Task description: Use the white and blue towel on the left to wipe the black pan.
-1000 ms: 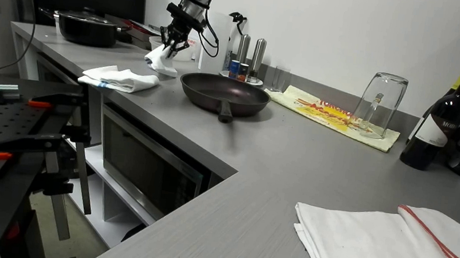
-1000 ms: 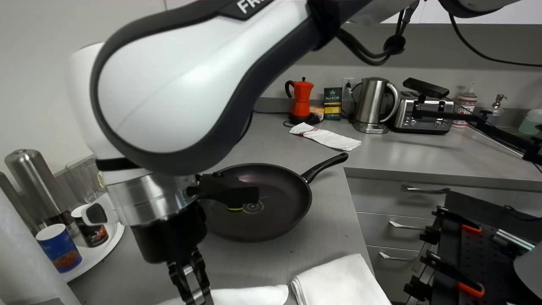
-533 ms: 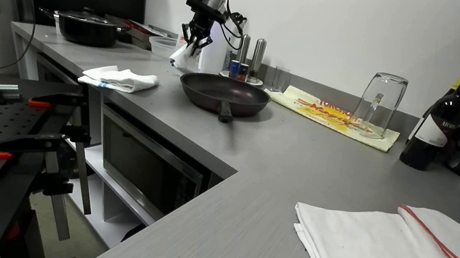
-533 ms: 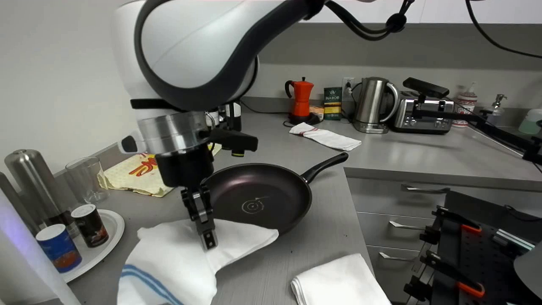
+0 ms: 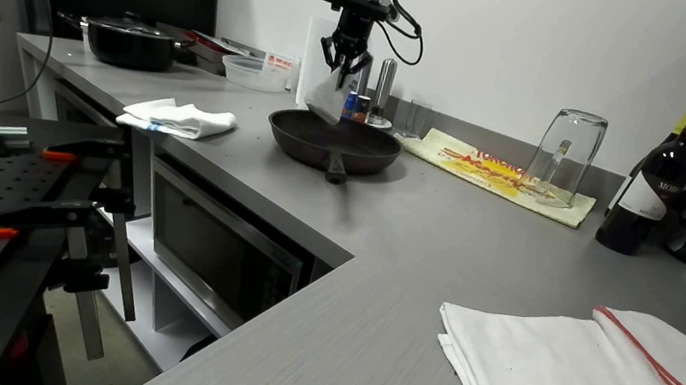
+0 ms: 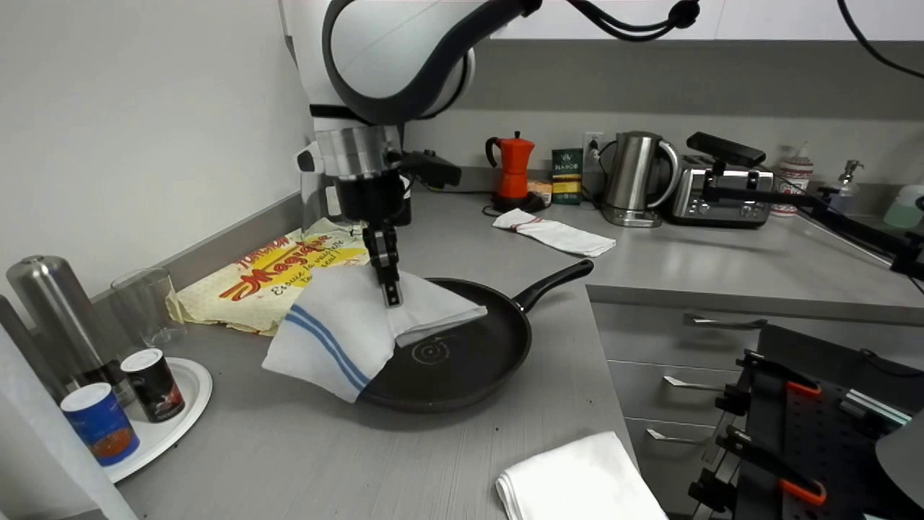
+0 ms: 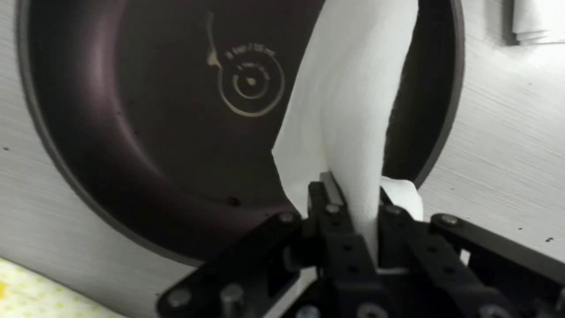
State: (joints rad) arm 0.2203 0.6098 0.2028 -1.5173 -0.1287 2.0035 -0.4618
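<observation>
Wht towel [image 6: 346,318] w/ blue stripes moved over blk pan [image 6: 473,361], tool [image 7: 355,190] pinching it.

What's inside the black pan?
In the wrist view, the black pan shows a pale circular marking and dark specks. The white and blue towel hangs over part of it, hiding what's beneath; whether they touch is unclear.
</observation>
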